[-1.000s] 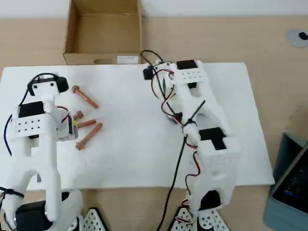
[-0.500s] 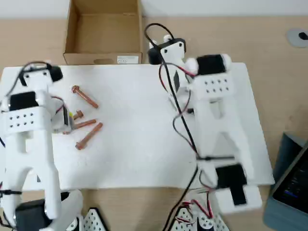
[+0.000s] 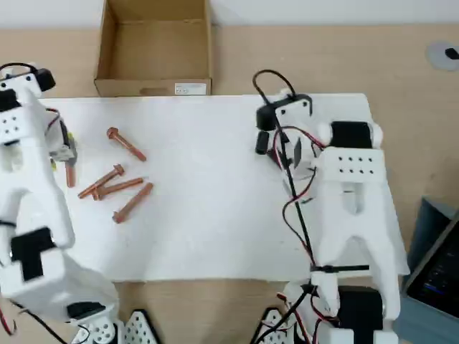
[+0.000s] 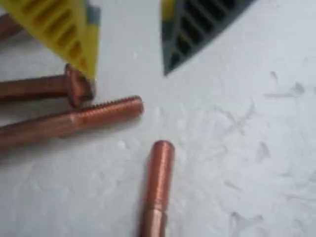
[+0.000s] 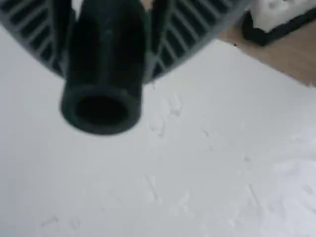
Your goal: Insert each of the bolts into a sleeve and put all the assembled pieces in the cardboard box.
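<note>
Finds the left gripper out at the left edge of the white mat, farther left than a second ago, when it hung over the cluster of bolts; stands parted in the left wrist view, yellow finger and dark finger well apart, nothing between them. Leaves that cluster uncovered as a result: three shanks bunched near the mat's left side, a fourth angled toward the cardboard box, and a nearest bolt lying just beside the fingers.

Places the right gripper farther right than before as well — off the mat's back edge near the box and now toward the right half; grips a black sleeve, jaws pressed against its sides, open mouth toward the wrist camera and above bare mat.

Means, by judgement, that half of a first pairing is ready and the other half not: sleeve in hand, no bolt lifted, none inserted, box floor bare. Calls next for closing on a bolt — likely the nearest one — and carrying it across to the sleeve's mouth; risks nudging neighbouring shanks, since these look free to roll.
</note>
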{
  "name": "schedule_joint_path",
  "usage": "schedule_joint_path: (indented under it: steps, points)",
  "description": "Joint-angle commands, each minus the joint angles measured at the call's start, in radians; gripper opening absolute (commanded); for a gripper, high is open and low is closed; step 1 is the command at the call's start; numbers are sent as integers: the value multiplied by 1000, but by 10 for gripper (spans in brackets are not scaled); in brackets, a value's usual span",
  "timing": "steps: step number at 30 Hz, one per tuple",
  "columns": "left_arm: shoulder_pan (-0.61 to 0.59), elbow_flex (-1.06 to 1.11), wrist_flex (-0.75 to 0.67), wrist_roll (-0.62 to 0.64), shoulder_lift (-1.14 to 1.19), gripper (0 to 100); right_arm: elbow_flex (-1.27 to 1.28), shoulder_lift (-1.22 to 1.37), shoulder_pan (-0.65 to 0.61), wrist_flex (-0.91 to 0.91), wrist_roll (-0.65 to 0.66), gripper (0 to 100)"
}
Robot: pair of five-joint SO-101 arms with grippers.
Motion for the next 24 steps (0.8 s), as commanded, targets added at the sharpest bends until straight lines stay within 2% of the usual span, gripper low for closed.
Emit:
schedule_joint_path:
  steps: [1, 10, 17, 24]
  points:
    - [-31, -124, -31, -11, 90, 95, 2, -44, 31, -5, 12, 10]
    - [-43, -293, -133, -37, 323, 96, 2, -38, 24, 5, 9, 10]
    - [-32, -442, -129, -38, 486, 96, 2, -36, 24, 8, 8, 10]
    - [11, -477, -127, -37, 581, 96, 2, -36, 24, 6, 8, 10]
